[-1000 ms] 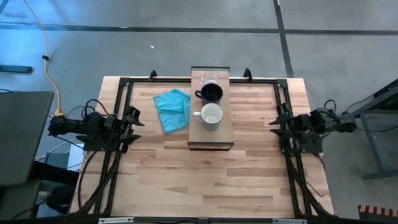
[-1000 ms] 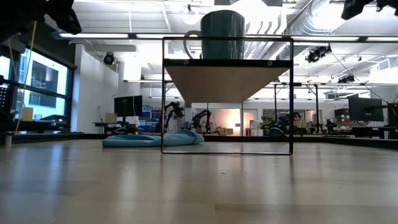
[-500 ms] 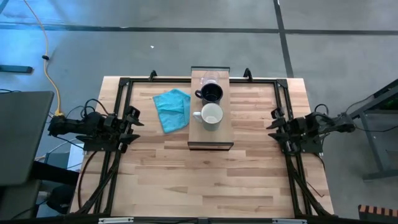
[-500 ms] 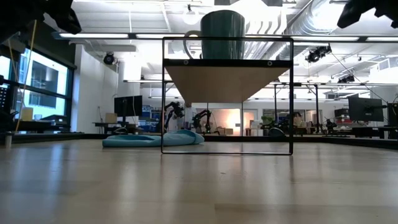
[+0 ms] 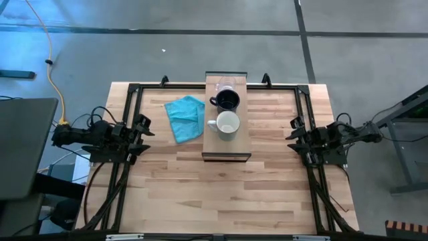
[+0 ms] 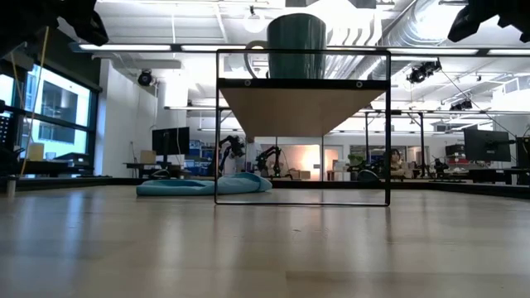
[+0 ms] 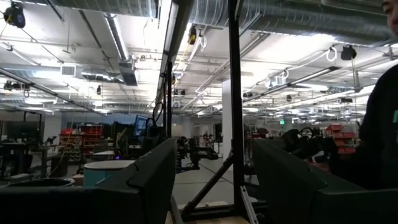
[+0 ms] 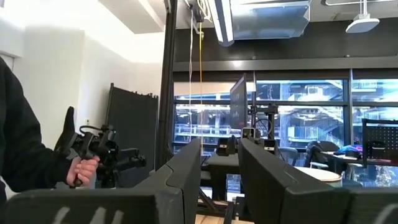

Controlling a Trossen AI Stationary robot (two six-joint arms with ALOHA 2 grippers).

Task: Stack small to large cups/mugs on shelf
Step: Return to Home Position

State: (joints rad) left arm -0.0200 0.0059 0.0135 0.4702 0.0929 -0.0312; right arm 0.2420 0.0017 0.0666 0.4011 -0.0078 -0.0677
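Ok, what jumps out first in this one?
The shelf at the back middle of the table, carrying white mug, black mug and glass in a row, front to back. A teal cloth lies beside it on the left arm's side; left pincer and right pincer sit open at the table edges.

Table [image 5: 221, 194] w/ cloth [image 5: 185, 117], shelf [image 5: 232, 147] w/ cups [image 5: 227, 124]

A crumpled teal cloth [image 5: 185, 118] lies on the wooden table [image 5: 221, 194], left of its middle. A yellow cable [image 5: 48, 47] trails over the grey floor beyond.
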